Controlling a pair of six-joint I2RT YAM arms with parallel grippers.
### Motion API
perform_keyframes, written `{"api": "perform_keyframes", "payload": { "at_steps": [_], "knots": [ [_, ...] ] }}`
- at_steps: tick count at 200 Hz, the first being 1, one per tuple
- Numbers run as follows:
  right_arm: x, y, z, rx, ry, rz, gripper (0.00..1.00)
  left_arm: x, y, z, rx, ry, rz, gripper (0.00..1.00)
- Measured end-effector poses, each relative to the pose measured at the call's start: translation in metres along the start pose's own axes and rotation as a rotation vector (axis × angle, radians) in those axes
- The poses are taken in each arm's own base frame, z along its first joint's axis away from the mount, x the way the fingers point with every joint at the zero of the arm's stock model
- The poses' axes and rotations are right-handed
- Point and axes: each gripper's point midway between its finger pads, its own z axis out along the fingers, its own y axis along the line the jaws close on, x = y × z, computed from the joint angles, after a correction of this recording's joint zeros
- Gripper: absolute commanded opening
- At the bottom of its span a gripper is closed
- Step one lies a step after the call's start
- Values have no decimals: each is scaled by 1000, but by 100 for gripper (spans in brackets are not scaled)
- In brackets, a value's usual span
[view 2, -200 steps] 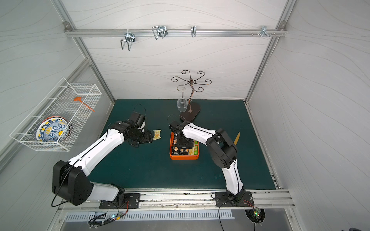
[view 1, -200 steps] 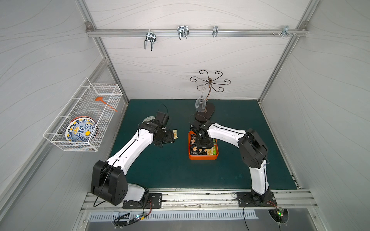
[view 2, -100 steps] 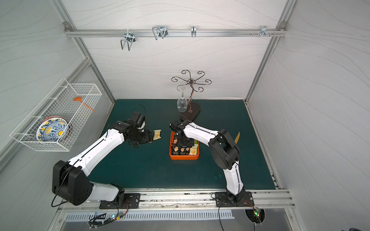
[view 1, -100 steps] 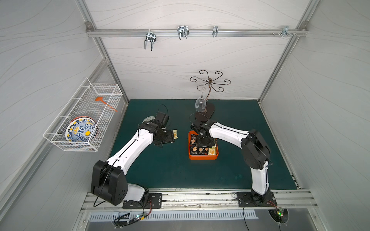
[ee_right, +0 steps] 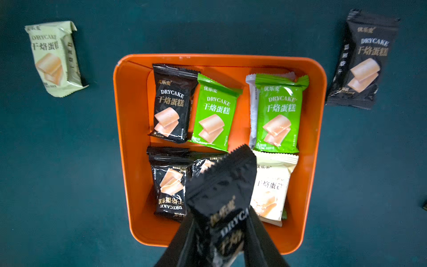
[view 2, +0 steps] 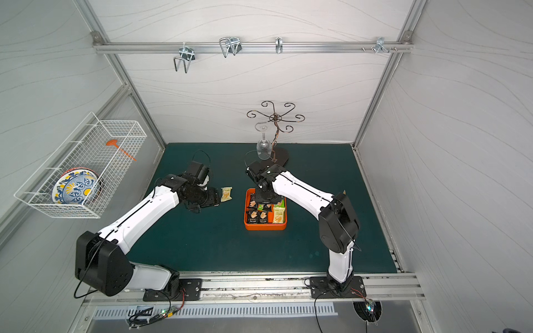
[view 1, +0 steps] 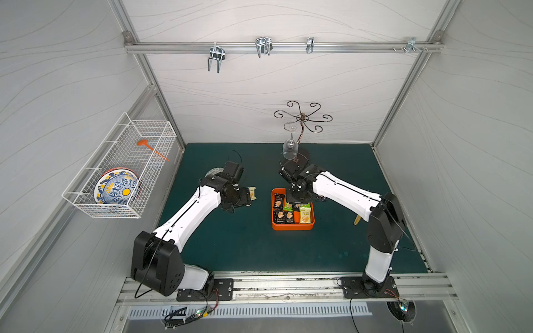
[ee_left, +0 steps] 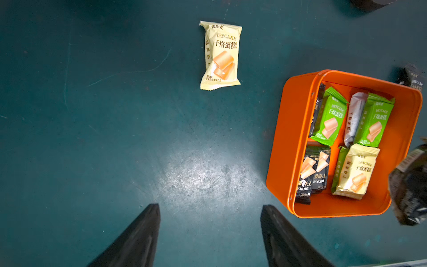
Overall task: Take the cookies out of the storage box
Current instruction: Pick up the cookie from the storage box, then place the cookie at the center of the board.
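Observation:
The orange storage box [view 1: 292, 227] [ee_right: 134, 138] sits mid-table and holds several cookies: black, green [ee_right: 215, 115] and pale yellow packets. My right gripper [ee_right: 221, 222] [view 1: 297, 196] hangs over the box's far half, shut on a black packet [ee_right: 221, 185] raised above the others. One pale yellow packet [ee_left: 220, 55] [view 1: 252, 193] lies on the mat left of the box, and a black packet [ee_right: 362, 62] lies on the mat at the box's other side. My left gripper [ee_left: 210, 208] [view 1: 245, 196] stands open over bare mat beside the yellow packet, holding nothing.
A dark metal glass stand [view 1: 300, 161] with a hanging wine glass [view 1: 289, 151] rises just behind the box. A white wire basket [view 1: 121, 170] with a patterned plate hangs on the left wall. A small tan object [view 1: 357, 220] lies under my right arm.
My right gripper has lifted the black packet above the box, and its arm has moved up and back. The left arm has not moved.

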Motion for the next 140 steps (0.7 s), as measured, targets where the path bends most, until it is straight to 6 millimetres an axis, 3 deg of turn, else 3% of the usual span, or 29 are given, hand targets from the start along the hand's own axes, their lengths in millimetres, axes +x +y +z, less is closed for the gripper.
{"api": "perform_keyframes", "payload": {
  "at_steps": [23, 57, 100, 140],
  "knots": [
    [-12, -17, -9, -2, -22, 13, 33, 0, 0, 0, 0, 0, -3, 73],
    [-30, -66, -15, 29, -42, 71, 33, 1, 0, 0, -1, 3, -13, 73],
    [-36, -141, 1, 108, -1, 174, 33, 4, 2, 0, -8, 14, -22, 73],
    [-42, -189, 12, 170, 12, 228, 34, 8, 4, -4, -14, 21, -28, 73]
  ]
}}
